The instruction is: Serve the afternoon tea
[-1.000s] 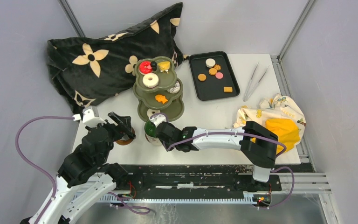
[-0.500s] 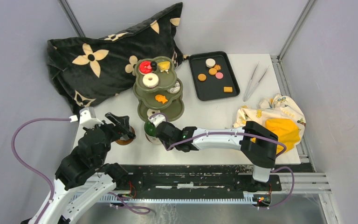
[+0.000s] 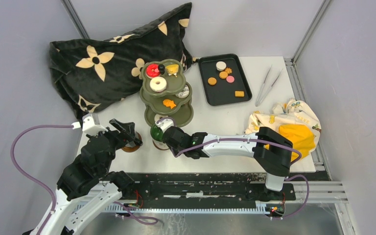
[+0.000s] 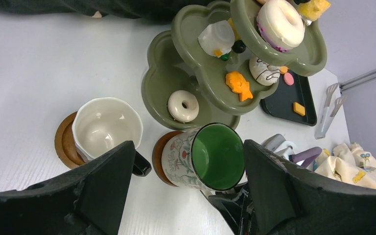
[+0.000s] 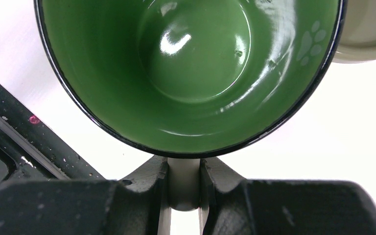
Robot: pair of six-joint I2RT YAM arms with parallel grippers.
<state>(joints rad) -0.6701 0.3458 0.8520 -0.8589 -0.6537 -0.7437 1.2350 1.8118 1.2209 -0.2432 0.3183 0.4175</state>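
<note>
The green-lined mug with a floral outside leans over a round brown saucer, just in front of the olive three-tier stand. My right gripper is shut on the mug's pale handle; the green inside fills that view. My left gripper hangs open over a white cup on a second brown saucer, holding nothing. On the stand sit toy pastries: a white donut, a red one, an orange cookie and a small donut.
A black tray with several more pastries lies behind on the right, metal tongs beside it. A yellow patterned cloth is bunched at the right edge. A black flowered pillow fills the back left corner.
The right gripper has barely moved the mug. The left arm has drifted a little to the left, its gripper still open.
</note>
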